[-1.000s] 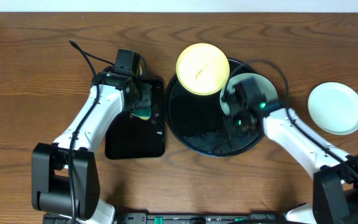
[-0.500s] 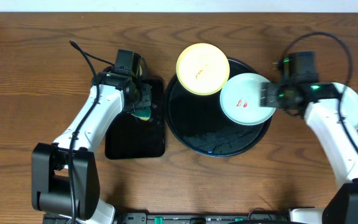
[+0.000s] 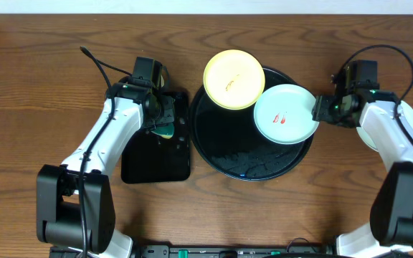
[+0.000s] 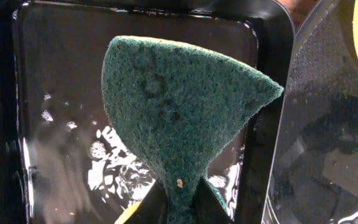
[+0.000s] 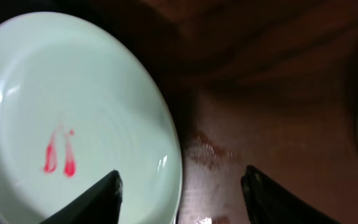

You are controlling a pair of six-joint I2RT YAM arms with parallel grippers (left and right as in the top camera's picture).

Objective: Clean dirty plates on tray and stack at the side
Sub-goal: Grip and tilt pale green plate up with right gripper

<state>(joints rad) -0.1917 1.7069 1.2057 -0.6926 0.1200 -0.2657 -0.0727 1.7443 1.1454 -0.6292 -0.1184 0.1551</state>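
The large round black tray [image 3: 235, 147] lies at the table's middle. A pale yellow plate [image 3: 234, 79] with an orange smear rests on its far rim. A pale mint plate [image 3: 285, 115] with red smears sits on its right rim and shows in the right wrist view [image 5: 73, 118]. A third mint plate [image 3: 407, 118] lies on the table at the right, partly hidden by my right arm. My right gripper [image 3: 323, 109] is open, its fingers [image 5: 182, 186] astride the smeared plate's right edge. My left gripper [image 3: 162, 120] is shut on a green sponge [image 4: 173, 112].
A smaller rectangular black tray [image 3: 156, 154] lies left of the round tray, wet inside, as the left wrist view [image 4: 61, 124] shows. A black cable [image 3: 99, 64] runs along my left arm. Bare wood lies around the trays.
My right arm swung from over the round tray out to the right and now sits at the mint plate's right edge. The smeared mint plate is uncovered. The left arm stayed still.
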